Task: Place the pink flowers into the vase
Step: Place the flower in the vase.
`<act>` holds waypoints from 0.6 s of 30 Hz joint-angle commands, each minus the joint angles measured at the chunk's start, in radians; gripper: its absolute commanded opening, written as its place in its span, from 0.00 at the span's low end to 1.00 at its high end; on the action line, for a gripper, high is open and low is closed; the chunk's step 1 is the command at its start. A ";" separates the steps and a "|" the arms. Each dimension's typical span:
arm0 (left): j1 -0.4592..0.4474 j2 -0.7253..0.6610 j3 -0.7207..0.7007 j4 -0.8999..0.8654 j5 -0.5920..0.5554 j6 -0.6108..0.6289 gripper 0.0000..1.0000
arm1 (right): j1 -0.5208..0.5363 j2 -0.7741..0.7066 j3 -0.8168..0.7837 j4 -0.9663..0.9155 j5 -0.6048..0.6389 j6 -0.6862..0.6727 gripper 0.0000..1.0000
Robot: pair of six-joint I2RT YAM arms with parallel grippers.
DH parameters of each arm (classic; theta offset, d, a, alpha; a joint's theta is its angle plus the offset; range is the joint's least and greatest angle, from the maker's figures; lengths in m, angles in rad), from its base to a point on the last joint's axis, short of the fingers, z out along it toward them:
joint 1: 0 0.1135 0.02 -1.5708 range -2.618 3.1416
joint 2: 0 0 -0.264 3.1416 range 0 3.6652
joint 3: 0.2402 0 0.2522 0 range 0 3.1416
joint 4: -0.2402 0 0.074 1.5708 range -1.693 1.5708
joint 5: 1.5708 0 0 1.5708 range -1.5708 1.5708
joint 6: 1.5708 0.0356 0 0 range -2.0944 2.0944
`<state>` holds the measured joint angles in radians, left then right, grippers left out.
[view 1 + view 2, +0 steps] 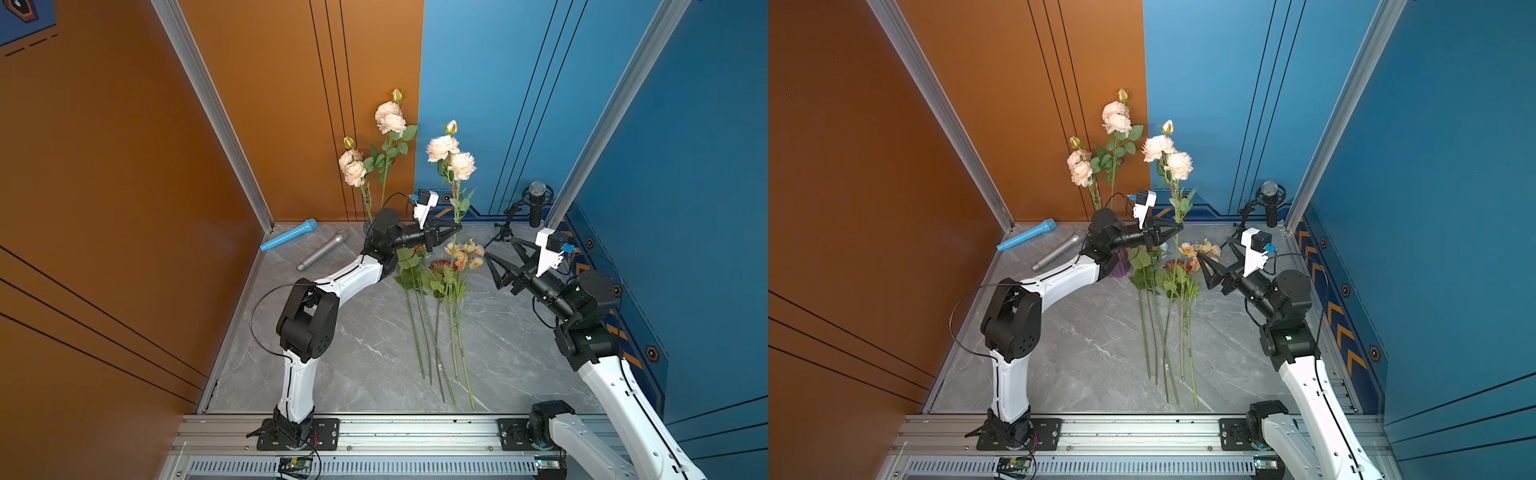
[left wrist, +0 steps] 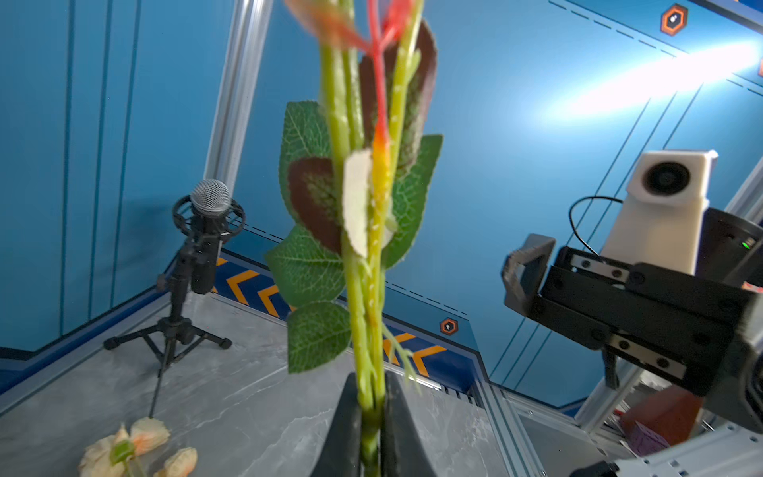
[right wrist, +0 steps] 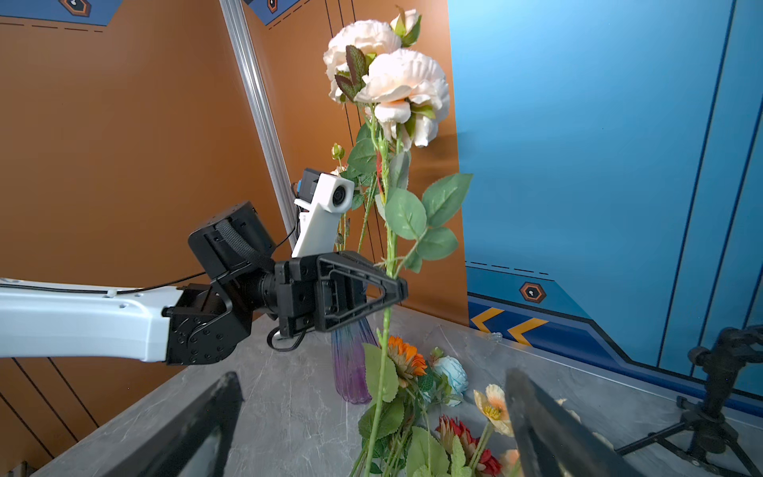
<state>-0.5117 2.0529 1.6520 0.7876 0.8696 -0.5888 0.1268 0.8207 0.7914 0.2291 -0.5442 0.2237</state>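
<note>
An orange wall (image 1: 124, 187) on the left and a blue wall (image 1: 685, 187) on the right close in a grey marble table (image 1: 353, 365). The two colours meet at the back, and a metal rail (image 1: 415, 432) runs along the front edge. The widest bare stretch of table is front-left, between the left arm (image 1: 307, 320) and the loose flowers (image 1: 440, 282). A narrower bare strip runs between those flowers and the right arm (image 1: 590, 291). The loose flowers lie mid-table with their heads toward the back and their stem ends near the front edge.

Two of the pink flowers (image 1: 390, 116) stand in the vase (image 1: 1121, 266) at the back, close to the orange wall, with their blooms well above both arms. The third stem (image 1: 451, 156) is upright just to the right of the vase. The left gripper (image 1: 456, 227) is clamped tight on it below the leaves. Its lower end hangs among the loose flowers, and I cannot tell whether it touches the table. The right gripper (image 3: 371, 373) is near that stem but apart from it, its fingers spread wide and holding nothing.

A black microphone (image 1: 537, 203) on a tripod fills the back right corner, just behind the right gripper. A grey microphone (image 1: 324, 250) and a blue microphone (image 1: 289, 235) lie back-left, the blue one at the foot of the orange wall.
</note>
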 commanded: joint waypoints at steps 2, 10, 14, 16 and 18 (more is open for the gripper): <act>0.049 0.031 0.139 0.016 -0.023 -0.080 0.00 | -0.014 -0.043 -0.007 -0.090 0.030 -0.038 1.00; 0.116 0.050 0.333 -0.181 -0.152 0.031 0.00 | -0.037 -0.073 -0.014 -0.141 0.027 -0.060 1.00; 0.125 0.024 0.393 -0.345 -0.254 0.166 0.00 | -0.048 -0.073 -0.024 -0.142 0.026 -0.063 1.00; 0.124 0.000 0.408 -0.429 -0.326 0.251 0.00 | -0.049 -0.072 -0.030 -0.139 0.024 -0.061 1.00; 0.121 -0.032 0.405 -0.489 -0.404 0.345 0.00 | -0.051 -0.070 -0.039 -0.135 0.024 -0.061 1.00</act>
<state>-0.3882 2.0876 2.0296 0.4446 0.6056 -0.4110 0.0837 0.7609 0.7685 0.1104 -0.5255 0.1791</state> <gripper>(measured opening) 0.096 0.999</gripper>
